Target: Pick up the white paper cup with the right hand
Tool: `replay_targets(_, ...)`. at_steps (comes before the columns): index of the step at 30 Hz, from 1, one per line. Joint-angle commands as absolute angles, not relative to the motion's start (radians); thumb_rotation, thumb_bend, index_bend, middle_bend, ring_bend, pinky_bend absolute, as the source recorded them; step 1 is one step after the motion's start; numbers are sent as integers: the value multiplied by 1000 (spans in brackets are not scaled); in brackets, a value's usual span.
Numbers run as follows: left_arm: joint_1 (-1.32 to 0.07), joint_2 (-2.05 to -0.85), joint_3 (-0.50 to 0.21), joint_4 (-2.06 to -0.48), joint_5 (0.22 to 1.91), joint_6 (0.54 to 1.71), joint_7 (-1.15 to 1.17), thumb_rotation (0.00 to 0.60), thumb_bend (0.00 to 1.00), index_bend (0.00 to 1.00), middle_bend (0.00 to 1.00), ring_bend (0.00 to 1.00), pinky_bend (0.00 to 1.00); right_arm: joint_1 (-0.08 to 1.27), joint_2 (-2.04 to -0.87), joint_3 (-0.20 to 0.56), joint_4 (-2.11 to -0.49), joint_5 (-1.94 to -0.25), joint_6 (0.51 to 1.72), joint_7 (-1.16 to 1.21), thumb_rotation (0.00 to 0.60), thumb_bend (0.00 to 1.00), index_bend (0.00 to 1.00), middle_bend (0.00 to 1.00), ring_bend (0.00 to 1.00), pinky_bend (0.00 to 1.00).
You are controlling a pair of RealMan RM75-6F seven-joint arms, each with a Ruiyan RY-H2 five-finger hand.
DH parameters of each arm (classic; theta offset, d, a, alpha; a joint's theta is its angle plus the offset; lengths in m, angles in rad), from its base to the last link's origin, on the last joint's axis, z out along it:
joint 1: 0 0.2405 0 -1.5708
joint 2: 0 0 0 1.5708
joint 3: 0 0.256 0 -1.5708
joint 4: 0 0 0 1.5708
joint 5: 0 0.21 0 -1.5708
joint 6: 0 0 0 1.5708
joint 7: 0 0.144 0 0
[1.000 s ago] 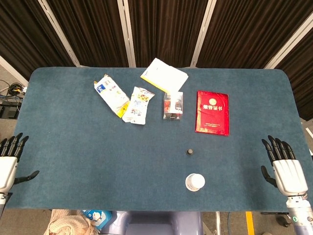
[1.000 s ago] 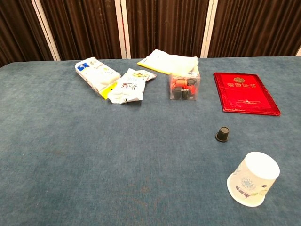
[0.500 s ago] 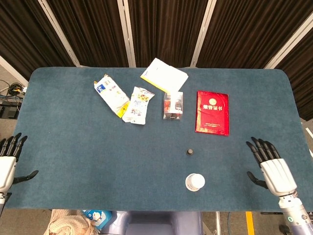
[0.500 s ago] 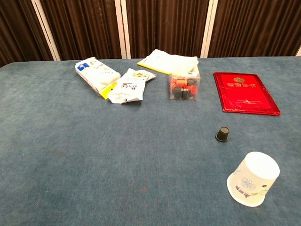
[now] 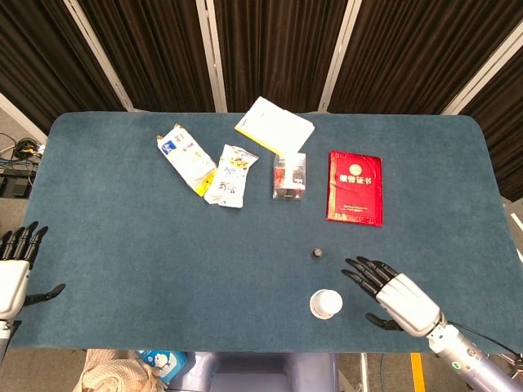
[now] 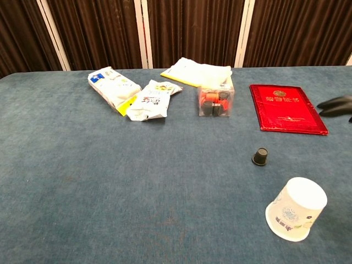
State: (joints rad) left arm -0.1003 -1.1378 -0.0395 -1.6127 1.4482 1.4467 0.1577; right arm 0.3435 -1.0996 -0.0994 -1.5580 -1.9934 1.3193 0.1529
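Observation:
The white paper cup [image 5: 326,304] stands upside down near the table's front edge; the chest view shows it [image 6: 296,216] with printed sides at the lower right. My right hand [image 5: 395,292] hovers just right of the cup, fingers spread and holding nothing, not touching it. Only its dark fingertips [image 6: 336,104] enter the chest view at the right edge. My left hand [image 5: 14,269] stays at the table's front left corner, fingers apart and empty.
A small black cap [image 5: 316,254] sits just behind the cup. Farther back lie a red booklet [image 5: 355,186], a clear box of small items [image 5: 289,175], two snack packets [image 5: 226,175] and a white-yellow pad [image 5: 274,125]. The blue table [image 5: 122,245] fills part of both views.
My right hand has swept left from the table's right edge to just beside the cup, and its fingertips now show in the chest view. The cup and left hand have not moved.

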Motion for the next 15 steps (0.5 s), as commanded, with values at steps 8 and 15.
replay_targets(8,-104,-1141,-39,-1609,1448,1442,164,600,0,0,0,0,0,377,-1138,-118,-1632,-1950,1186,27,600,281,0,0,24,188)
replay_targets(15,-106,-1140,-40,-1609,1448,1440,161,600,0,0,0,0,0,382,-1182,-115,-1632,-1897,1135,-37,600,281,0,0,35,196)
